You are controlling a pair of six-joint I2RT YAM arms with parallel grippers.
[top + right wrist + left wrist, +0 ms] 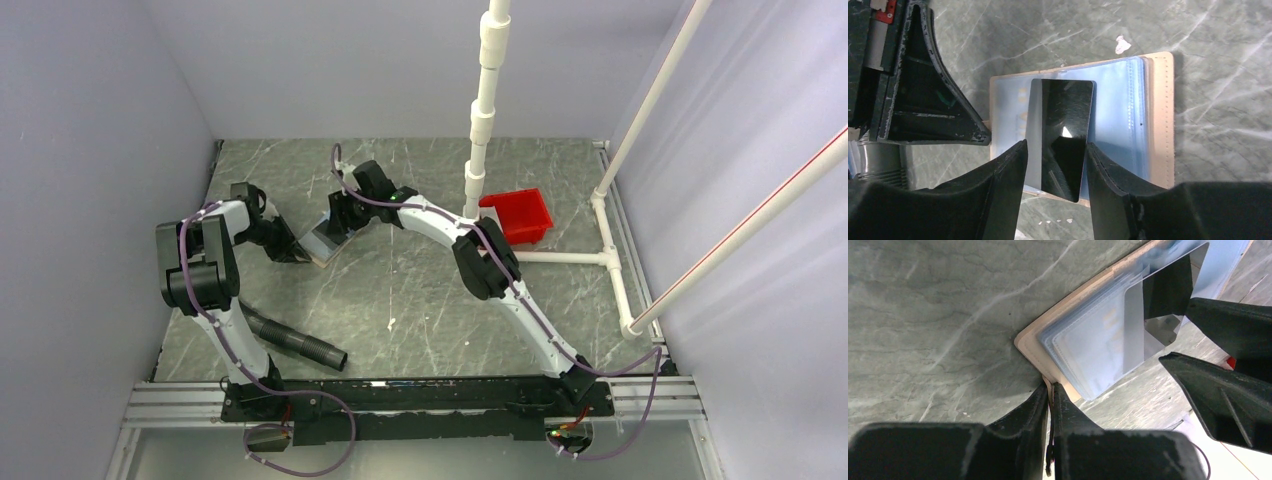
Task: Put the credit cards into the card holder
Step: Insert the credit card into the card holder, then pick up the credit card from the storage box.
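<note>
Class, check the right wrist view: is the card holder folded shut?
No, the card holder lies open, its bluish inside showing under the card in the right gripper.

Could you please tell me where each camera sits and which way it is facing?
Top external: above and behind the bases, looking down on the table; left arm and right arm show.
Left wrist: looks down past the left claw, pinched on a corner of the card holder.
Right wrist: looks down past the right claw, gripping a credit card over the holder.
Shared: both wrist views show the holder and that card.
</note>
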